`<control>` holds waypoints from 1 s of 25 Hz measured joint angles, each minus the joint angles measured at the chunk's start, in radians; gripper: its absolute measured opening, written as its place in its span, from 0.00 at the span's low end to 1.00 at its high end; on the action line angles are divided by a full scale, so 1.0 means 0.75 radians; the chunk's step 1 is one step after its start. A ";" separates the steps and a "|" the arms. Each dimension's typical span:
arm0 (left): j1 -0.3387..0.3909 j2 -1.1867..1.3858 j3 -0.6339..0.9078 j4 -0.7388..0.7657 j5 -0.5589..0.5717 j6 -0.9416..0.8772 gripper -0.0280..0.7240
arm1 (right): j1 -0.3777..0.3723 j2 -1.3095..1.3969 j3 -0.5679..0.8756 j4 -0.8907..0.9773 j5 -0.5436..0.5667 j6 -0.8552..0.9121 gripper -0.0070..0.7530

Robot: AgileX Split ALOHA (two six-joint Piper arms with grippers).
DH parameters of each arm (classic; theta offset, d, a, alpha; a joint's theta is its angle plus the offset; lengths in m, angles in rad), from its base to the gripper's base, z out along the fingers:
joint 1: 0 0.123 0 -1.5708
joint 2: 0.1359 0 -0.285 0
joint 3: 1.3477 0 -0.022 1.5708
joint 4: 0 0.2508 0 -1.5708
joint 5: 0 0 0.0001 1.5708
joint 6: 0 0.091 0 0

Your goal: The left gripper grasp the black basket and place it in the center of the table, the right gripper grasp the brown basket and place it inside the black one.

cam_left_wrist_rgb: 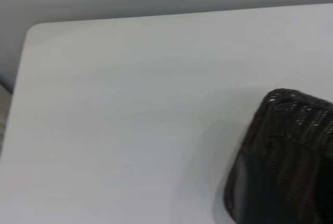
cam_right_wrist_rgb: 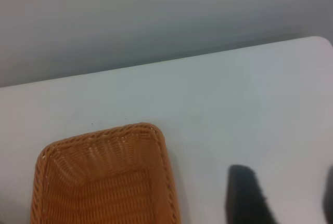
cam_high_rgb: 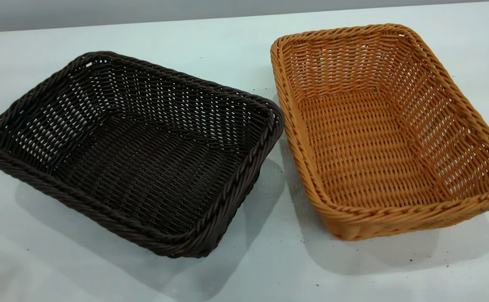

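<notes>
On my left the black basket [cam_high_rgb: 131, 155] sits empty on the white worktop [cam_high_rgb: 269, 268], angled, with its right corner just beside the brown basket [cam_high_rgb: 389, 130] but not clearly touching it. Neither arm appears in the exterior view. The left wrist view shows a corner of the black basket [cam_left_wrist_rgb: 291, 156] and bare worktop [cam_left_wrist_rgb: 130, 120]; the left gripper's blurred fingertips show over the basket with a gap between them, so I take its jaws to be open. On the right, the brown basket is also empty and flat on the worktop. The right wrist view catches its end [cam_right_wrist_rgb: 104, 177] and, off to one side, the right gripper [cam_right_wrist_rgb: 283, 200], two dark fingertips with a wide gap between them, so I take those jaws to be spread and holding nothing. Nothing has been lifted yet, I judge. My worry: the baskets lie so near each other that dragging the black one toward the centre could catch the brown rim and shove it, and a pinch on the flared wicker wall could slip or tip the tray.
</notes>
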 joint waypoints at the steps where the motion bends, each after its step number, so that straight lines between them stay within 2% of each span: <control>1: 0.000 0.000 0.000 0.003 0.000 0.000 0.49 | 0.000 0.000 0.000 0.000 -0.004 0.000 0.53; 4: 0.000 0.000 0.000 0.000 -0.017 -0.002 0.63 | 0.000 0.000 0.000 -0.002 -0.020 0.000 0.65; 7: 0.000 0.001 0.000 -0.018 -0.051 -0.002 0.69 | 0.000 0.000 0.000 0.013 -0.069 0.002 0.71; 16: 0.000 0.163 0.000 -0.136 -0.287 -0.008 0.70 | 0.000 0.003 0.000 0.118 -0.143 0.002 0.72; 19: 0.000 0.266 0.000 -0.210 -0.414 -0.008 0.70 | 0.000 0.004 0.000 0.118 -0.190 0.002 0.72; 25: 0.000 0.482 -0.019 -0.282 -0.673 -0.008 0.70 | 0.000 0.077 0.000 0.150 -0.182 0.002 0.72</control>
